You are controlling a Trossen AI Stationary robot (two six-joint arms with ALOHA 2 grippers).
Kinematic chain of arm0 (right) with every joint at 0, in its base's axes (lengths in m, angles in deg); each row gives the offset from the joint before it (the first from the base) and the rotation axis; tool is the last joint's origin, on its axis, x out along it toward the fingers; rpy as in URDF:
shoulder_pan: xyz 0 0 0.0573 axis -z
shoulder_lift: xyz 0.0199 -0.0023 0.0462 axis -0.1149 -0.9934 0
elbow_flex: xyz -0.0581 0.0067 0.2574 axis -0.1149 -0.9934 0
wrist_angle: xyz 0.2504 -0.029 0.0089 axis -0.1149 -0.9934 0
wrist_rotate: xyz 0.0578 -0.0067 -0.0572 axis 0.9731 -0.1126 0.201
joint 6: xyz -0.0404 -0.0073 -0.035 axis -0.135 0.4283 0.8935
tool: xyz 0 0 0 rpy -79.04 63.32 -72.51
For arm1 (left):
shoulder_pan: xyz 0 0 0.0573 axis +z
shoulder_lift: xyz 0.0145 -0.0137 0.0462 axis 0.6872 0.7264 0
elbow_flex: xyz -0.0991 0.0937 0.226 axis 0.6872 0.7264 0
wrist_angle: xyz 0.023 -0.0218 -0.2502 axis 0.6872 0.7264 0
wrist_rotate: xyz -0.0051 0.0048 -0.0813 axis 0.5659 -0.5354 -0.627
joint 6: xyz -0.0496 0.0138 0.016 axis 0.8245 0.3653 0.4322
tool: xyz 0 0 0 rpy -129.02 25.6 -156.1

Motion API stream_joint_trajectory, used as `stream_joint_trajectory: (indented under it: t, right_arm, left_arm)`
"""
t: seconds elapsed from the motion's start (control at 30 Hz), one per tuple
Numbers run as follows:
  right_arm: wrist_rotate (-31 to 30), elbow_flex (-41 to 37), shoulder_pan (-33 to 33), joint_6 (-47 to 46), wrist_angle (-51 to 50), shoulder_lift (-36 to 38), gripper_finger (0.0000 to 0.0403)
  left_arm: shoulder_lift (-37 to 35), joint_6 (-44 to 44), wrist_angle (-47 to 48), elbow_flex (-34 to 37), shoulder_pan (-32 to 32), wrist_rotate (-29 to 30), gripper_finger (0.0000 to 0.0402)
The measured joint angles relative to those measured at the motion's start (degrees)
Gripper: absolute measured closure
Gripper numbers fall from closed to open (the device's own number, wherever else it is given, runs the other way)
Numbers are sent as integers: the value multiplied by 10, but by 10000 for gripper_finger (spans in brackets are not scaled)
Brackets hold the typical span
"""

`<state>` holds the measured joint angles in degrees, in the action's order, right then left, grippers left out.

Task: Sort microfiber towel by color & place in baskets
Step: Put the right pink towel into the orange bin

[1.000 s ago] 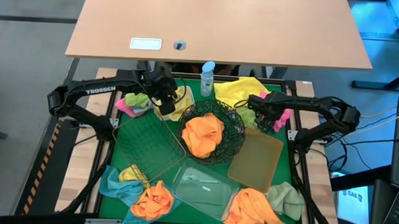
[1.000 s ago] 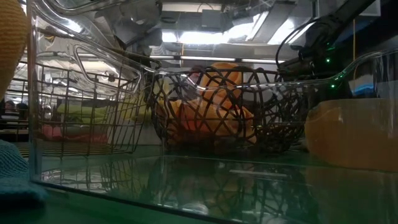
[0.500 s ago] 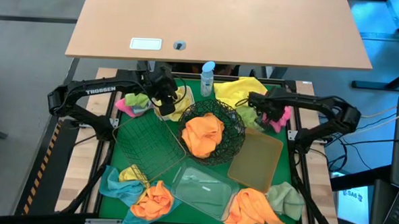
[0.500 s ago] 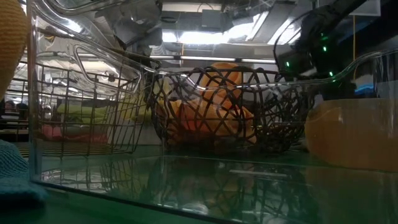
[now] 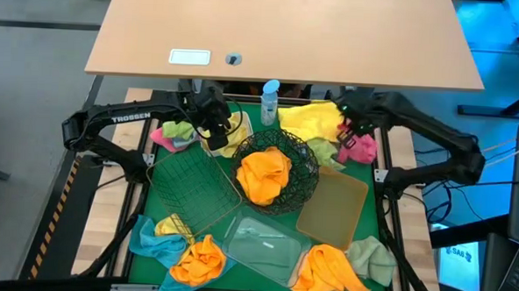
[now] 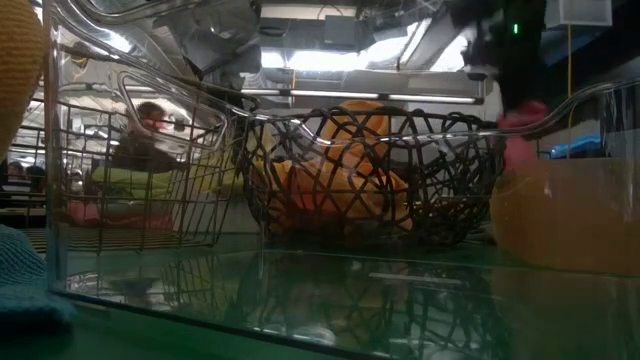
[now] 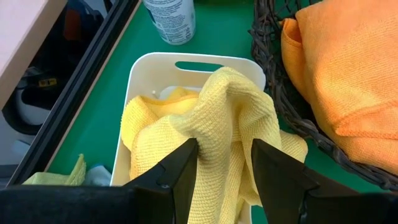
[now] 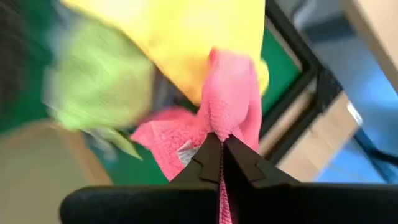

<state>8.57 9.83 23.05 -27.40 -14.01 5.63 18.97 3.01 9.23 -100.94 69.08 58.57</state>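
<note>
While the right gripper [image 8: 221, 163] is pinched shut on a pink towel [image 8: 227, 106], the cloth hangs out past the fingertips, with a yellow towel [image 8: 186, 37] and a pale green towel [image 8: 99, 81] lying beyond it on the green mat [image 5: 166, 163]. In the high view that gripper [image 5: 346, 125] sits at the far right corner, pink cloth [image 5: 359, 147] just off its tips, clear of the tan tray [image 5: 331, 206]. Left gripper [image 7: 224, 163]: fingers apart, straddling a fold of yellow towel [image 7: 211, 121] that fills the white tub [image 7: 146, 68]; no clamp visible, cloth rises between the two fingers. Just beyond the tub past the fingertips stands the spray bottle [image 7: 171, 18]; to one side of the fingers is the black wire bowl [image 7: 273, 68], holding an orange towel [image 7: 348, 68]. High view: wire basket [image 5: 192, 191] and clear tray [image 5: 264, 247] sit nearer the front, the tray well away from either gripper, the basket's far edge right by the left one. More orange [image 5: 200, 259], blue [image 5: 146, 237] and green [image 5: 373, 258] towels lie loose along the front edge.
</note>
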Motion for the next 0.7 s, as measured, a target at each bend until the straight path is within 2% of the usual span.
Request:
stream_joint_trajectory:
  t: [0.27,0.47,0.53,0.7]
  right_arm:
    - [81,158,0,-29,0,42,401]
    - [180,231,-3,-49,1,69,402]
    - [203,238,-20,-63,2,78,402]
    - [207,238,-110,-120,4,97,402]
  left_arm:
    - [0,0,0,0,0,0,256]
    - [0,0,0,0,0,0,256]
    - [0,0,0,0,0,0,256]
    - [0,0,0,0,0,0,256]
